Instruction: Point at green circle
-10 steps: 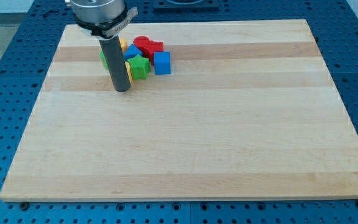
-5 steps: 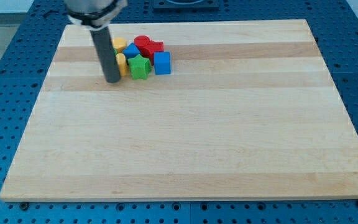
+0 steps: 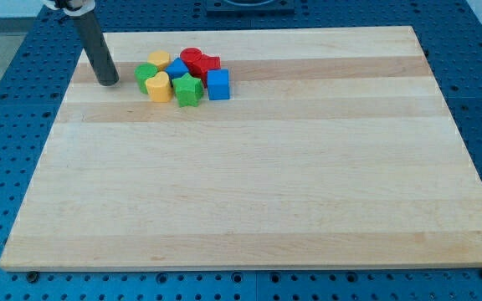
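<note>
The green circle sits at the left end of a tight cluster of blocks near the view's top left of the wooden board. My tip rests on the board to the left of the green circle, a short gap apart from it. Beside the circle are a yellow block just right of it and another yellow block above. A green star, a blue block, a blue cube, a red cylinder and a red star fill out the cluster.
The board lies on a blue perforated table. Its left edge is close to my tip.
My tip has moved left and toward the view's top, from just below the cluster to the left of the green circle. The green circle, hidden by the rod before, is now in view. The yellow block just right of the green circle has shifted slightly left and toward the view's top; the other blocks have not moved.
</note>
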`<action>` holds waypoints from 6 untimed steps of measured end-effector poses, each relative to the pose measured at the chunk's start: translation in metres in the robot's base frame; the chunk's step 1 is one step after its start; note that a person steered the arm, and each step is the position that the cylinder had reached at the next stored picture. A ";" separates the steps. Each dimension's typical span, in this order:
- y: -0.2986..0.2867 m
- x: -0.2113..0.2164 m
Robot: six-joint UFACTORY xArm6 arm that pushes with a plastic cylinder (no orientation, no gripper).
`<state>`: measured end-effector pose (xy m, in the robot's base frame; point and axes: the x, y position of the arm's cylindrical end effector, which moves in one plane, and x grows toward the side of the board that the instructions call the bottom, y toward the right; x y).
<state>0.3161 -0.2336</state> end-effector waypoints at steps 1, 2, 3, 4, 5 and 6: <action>0.007 0.000; 0.013 0.000; 0.020 0.000; 0.027 0.000; 0.029 0.000; 0.032 0.000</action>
